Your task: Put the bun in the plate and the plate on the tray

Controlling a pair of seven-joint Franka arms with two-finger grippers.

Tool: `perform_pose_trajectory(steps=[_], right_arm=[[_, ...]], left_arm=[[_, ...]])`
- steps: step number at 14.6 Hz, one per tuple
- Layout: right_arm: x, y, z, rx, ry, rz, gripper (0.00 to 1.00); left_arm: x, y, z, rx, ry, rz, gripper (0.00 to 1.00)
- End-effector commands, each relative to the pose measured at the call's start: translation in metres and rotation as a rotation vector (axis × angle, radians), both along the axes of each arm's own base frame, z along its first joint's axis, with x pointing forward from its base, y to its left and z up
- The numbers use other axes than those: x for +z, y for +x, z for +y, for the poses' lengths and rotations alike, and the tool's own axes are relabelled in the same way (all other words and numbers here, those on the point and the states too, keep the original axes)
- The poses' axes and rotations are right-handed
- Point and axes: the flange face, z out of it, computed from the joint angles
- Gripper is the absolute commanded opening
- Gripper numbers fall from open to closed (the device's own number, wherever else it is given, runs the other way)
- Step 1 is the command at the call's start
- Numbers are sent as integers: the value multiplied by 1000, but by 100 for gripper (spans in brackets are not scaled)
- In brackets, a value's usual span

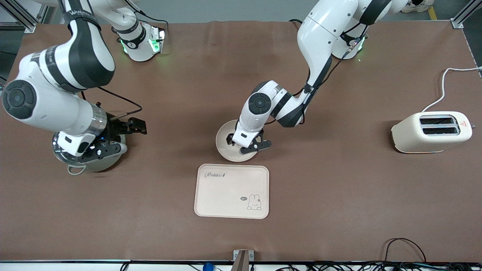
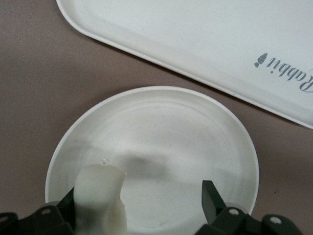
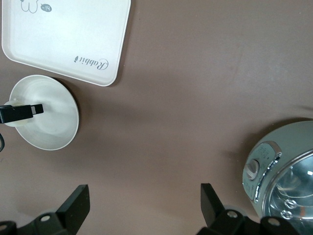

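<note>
The round plate lies on the table just farther from the front camera than the tray. My left gripper is low over the plate, open. In the left wrist view the bun stands in the plate against one finger, and the other finger stands well clear of it, with the gripper open. The tray with "Rabbit" lettering lies empty beside the plate. My right gripper is open and empty at the right arm's end of the table; it also shows in the right wrist view.
A round steamer pot with a glass lid sits under the right arm's hand, and also shows in the right wrist view. A cream toaster with a white cable stands at the left arm's end.
</note>
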Motion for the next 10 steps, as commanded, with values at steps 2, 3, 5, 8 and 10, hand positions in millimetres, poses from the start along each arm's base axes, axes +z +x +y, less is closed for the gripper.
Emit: perform_pose_trajectory(steps=[2, 3, 5, 8, 10], right_arm=[[-2, 1, 2, -8, 8, 0, 100], [-6, 2, 2, -7, 7, 6, 100], [-10, 4, 3, -7, 5, 9, 100], [-32, 5, 27, 15, 2, 13, 100], [-49, 6, 52, -8, -5, 7, 100]], left_arm=[[2, -3, -3, -11, 24, -16, 100], [2, -2, -2, -29, 37, -31, 100], [0, -5, -4, -38, 43, -33, 100], [43, 38, 41, -95, 120, -18, 100], [87, 75, 93, -187, 158, 10, 100]])
